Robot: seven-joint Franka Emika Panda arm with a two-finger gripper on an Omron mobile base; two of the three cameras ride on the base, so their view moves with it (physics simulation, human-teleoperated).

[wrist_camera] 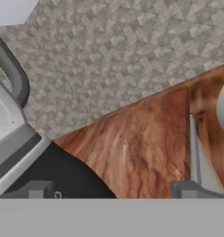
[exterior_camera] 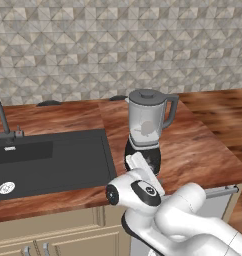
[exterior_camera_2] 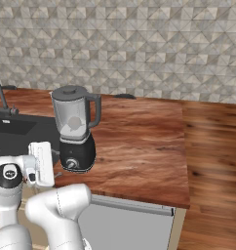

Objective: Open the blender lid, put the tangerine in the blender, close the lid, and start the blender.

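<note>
The blender (exterior_camera: 145, 125) (exterior_camera_2: 75, 127) stands upright on the wooden counter, just right of the sink. The blender lid (exterior_camera: 145, 94) (exterior_camera_2: 68, 91) sits shut on the jar's rim. Through the jar wall shows a pale round blob (exterior_camera: 147, 128), and I cannot tell whether it is the tangerine. My gripper (exterior_camera: 152, 172) (exterior_camera_2: 52, 168) hangs low at the counter's front edge, close beside the black base with its silver knob (exterior_camera_2: 71, 163). In the hand view the gripper (wrist_camera: 113, 189) is open with nothing between its fingertips (wrist_camera: 37, 190), and the black base (wrist_camera: 63, 176) lies just ahead on the left.
A black sink (exterior_camera: 48, 160) with a faucet (exterior_camera: 0, 117) lies left of the blender. The tiled wall (exterior_camera: 118, 45) backs the counter (exterior_camera_2: 139, 141). A grey appliance front (exterior_camera_2: 125, 224) sits under the counter's edge, and wood floor (exterior_camera_2: 212, 161) runs to the right.
</note>
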